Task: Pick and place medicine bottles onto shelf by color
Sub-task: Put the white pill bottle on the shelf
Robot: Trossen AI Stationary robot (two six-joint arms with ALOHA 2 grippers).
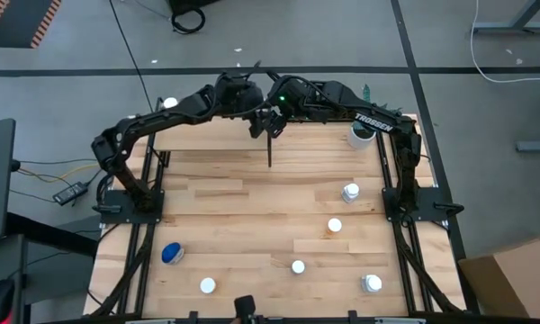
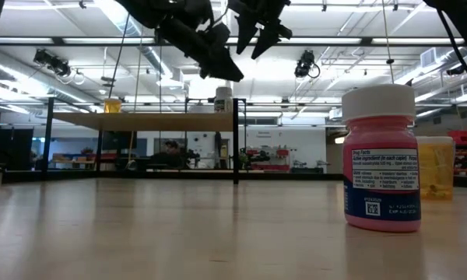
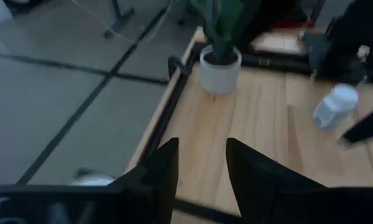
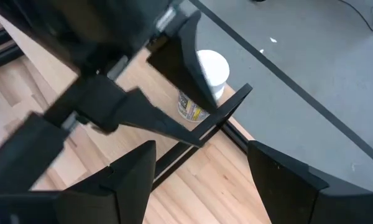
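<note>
Both arms are hovering over the shelf (image 1: pixel 207 137), left jaws (image 3: pixel 199 162) and right jaws (image 4: pixel 202 168) spread and empty, apparently after placing; six bottles are waiting on the counter (image 1: pixel 243 225), one white and one amber bottle (image 4: pixel 202 84) shelved

Legible text limited to two items. "TROSSEN" in white capital letters, printed along the dark link of the right arm (image 1: pixel 374 121), seen in the high view. White label with a red heading and lines of small dark print, plus a square code mark on the blue band beneath, fixed to the pink bottle (image 2: pixel 381 159) nearest the camera in the low view; wording mostly too small to read. Printed label also on the white-capped bottle (image 4: pixel 202 87) in the right wrist view, blurred and unreadable. No other readable marks.
</note>
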